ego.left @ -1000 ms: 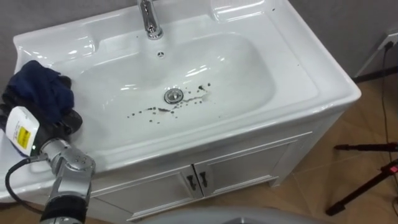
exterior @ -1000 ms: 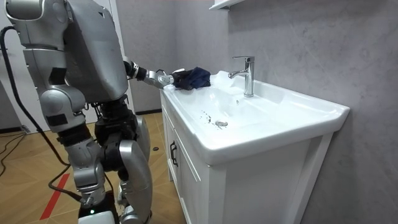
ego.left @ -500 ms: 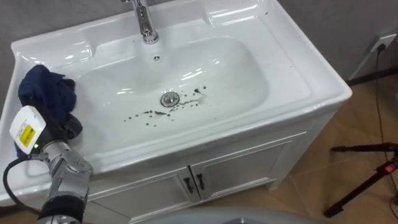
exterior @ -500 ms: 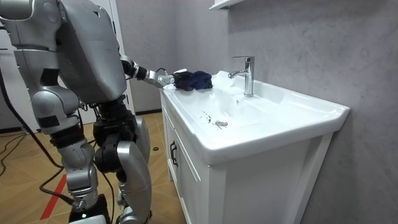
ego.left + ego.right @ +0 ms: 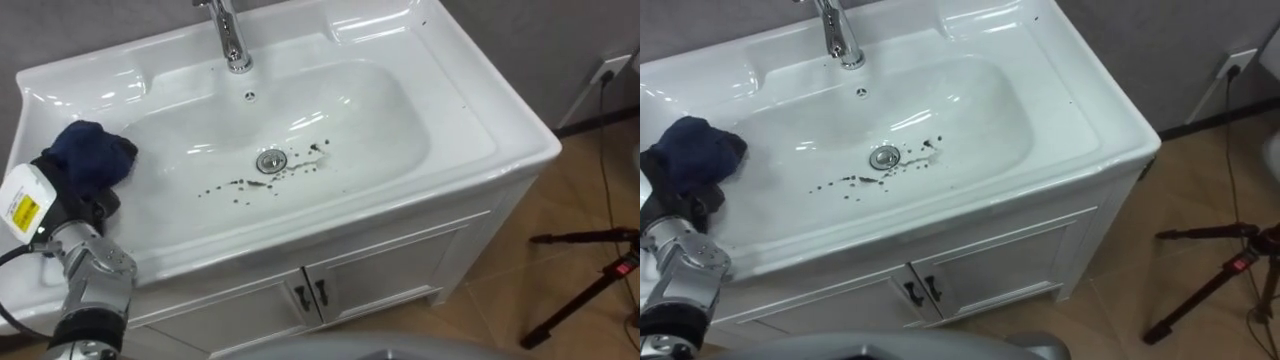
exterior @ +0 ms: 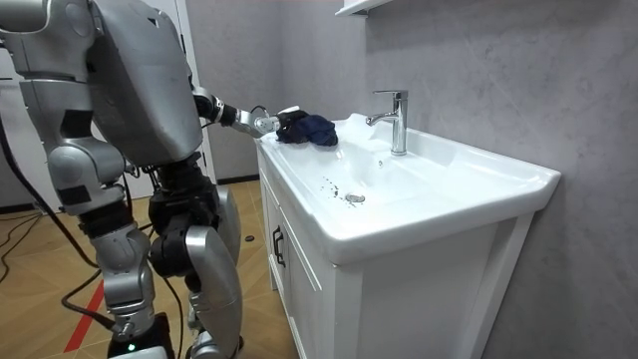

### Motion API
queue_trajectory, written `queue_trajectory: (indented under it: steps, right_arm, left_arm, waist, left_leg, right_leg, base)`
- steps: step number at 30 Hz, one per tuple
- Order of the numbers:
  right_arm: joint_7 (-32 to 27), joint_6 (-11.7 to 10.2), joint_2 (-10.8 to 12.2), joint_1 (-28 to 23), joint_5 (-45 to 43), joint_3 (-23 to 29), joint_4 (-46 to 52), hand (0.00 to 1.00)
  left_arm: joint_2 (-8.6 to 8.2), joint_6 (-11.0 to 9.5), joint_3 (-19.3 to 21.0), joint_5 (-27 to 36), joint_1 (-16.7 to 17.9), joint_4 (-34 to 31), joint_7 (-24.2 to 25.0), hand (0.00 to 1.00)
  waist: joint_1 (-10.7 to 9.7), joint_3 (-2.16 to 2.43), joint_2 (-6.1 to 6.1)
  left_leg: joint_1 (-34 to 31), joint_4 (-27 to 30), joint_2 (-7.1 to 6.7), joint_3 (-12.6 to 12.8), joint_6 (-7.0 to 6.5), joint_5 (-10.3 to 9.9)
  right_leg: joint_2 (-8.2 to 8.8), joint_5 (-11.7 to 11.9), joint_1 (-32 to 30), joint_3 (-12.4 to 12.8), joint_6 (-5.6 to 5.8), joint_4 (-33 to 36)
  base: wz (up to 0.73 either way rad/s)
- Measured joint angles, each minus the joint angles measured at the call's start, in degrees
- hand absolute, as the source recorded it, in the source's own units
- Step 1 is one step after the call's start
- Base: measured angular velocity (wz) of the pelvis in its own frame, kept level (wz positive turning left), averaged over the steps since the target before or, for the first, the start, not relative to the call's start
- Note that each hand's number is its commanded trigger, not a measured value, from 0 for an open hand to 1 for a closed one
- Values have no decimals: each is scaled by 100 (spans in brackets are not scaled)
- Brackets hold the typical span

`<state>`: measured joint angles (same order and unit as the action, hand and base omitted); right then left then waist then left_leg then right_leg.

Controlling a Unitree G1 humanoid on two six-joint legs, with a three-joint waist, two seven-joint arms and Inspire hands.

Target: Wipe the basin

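Observation:
A white basin [image 5: 497, 118] is set in a cabinet, with a chrome tap [image 5: 231, 36] at its back and a drain [image 5: 270, 159] in the middle. Dark specks of dirt [image 5: 247, 181] lie scattered around the drain. A dark blue cloth [image 5: 88, 155] sits bunched on the basin's left rim. My left hand [image 5: 83, 211] is at the cloth's near edge, its dark fingers curled into the cloth. In the room view I stand at the basin's front, left arm stretched out to the cloth [image 6: 309, 128].
Two white cabinet doors [image 5: 310, 290] with small handles sit below the basin. A black tripod stand [image 5: 590, 290] stands on the wooden floor at the right. A grey wall runs behind the basin, with a socket [image 5: 621, 67] at the far right.
My left hand's fingers have curled in on the cloth, which is now bunched tighter and sits lower on the rim. The eye views have shifted slightly.

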<state>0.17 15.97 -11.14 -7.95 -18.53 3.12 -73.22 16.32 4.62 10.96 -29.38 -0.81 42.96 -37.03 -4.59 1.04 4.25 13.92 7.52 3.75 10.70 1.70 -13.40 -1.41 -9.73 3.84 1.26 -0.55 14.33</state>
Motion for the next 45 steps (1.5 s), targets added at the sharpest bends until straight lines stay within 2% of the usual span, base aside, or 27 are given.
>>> queue_trajectory:
  steps: [11,19,22,24,28,29,30,33,36,40,45]
  right_arm:
    - [0,-21,-2,77,-4,49,-4,0]
    - [-6,-116,3,181,26,-120,-4,0]
    - [0,-132,0,283,73,-195,-4,0]
    - [0,-213,0,319,73,-252,-5,0]
    - [23,-379,8,340,72,-471,-14,0]
    - [50,-434,14,356,73,-480,-3,0]
    - [94,-486,20,378,71,-490,-2,0]
    - [195,-562,26,420,74,-527,27,0]
    - [175,-595,34,369,64,-527,97,0]
    - [122,-654,44,339,4,-527,98,0]
    - [139,-716,101,316,11,-581,101,0]
  left_arm:
    - [2,-17,1,48,4,17,92,100]
    - [-24,16,-17,216,-89,-192,220,100]
    - [-31,123,-21,303,-88,-445,385,100]
    - [-104,198,-16,511,-83,-648,411,100]
    - [-225,245,-89,517,-57,-1007,473,100]
    - [-233,245,-141,520,-57,-1161,546,100]
    - [-235,245,-211,519,-58,-1344,599,100]
    - [-248,243,-311,509,-60,-1719,630,100]
    - [-252,248,-452,481,-50,-2324,623,100]
    - [-289,193,-462,328,53,-2825,549,100]
    - [-282,124,-741,-25,309,-3174,470,100]
  waist:
    - [1,12,20]
    - [-1,12,48]
    - [14,14,60]
    - [15,7,80]
    - [12,-6,62]
    - [10,-23,41]
    - [15,-63,10]
    - [11,-113,-39]
    - [36,-110,-98]
    - [14,-101,-49]
    - [14,-106,-24]
  left_leg:
    - [79,-20,0,-8,3,-4]
    - [-30,8,-10,-136,1,-4]
    - [-133,28,-18,-203,-1,-1]
    - [-154,29,-22,-250,-3,2]
    - [-180,37,-46,-354,-9,6]
    - [-226,66,-54,-379,-10,7]
    - [-251,99,-58,-394,-11,6]
    - [-285,99,-58,-443,-11,5]
    - [-394,104,-54,-472,-13,4]
    - [-418,121,-56,-475,-13,5]
    - [-420,123,-61,-473,-12,6]
  right_leg:
    - [0,7,103,-17,5,-45]
    - [19,10,84,-87,17,-71]
    - [38,10,5,-144,17,-71]
    - [44,5,6,-183,23,-71]
    - [88,-32,13,-304,33,-66]
    - [103,-40,-1,-321,38,-68]
    - [109,-43,-1,-326,42,-78]
    - [105,-46,-7,-334,43,-144]
    - [100,-36,-90,-360,42,-153]
    - [109,-31,-90,-359,42,-160]
    - [113,-51,-89,-342,42,-177]
  base:
    - [0]
    - [8]
    - [10]
    - [10]
    - [16]
    - [10]
    - [8]
    - [4]
    - [6]
    - [-3]
    - [-1]
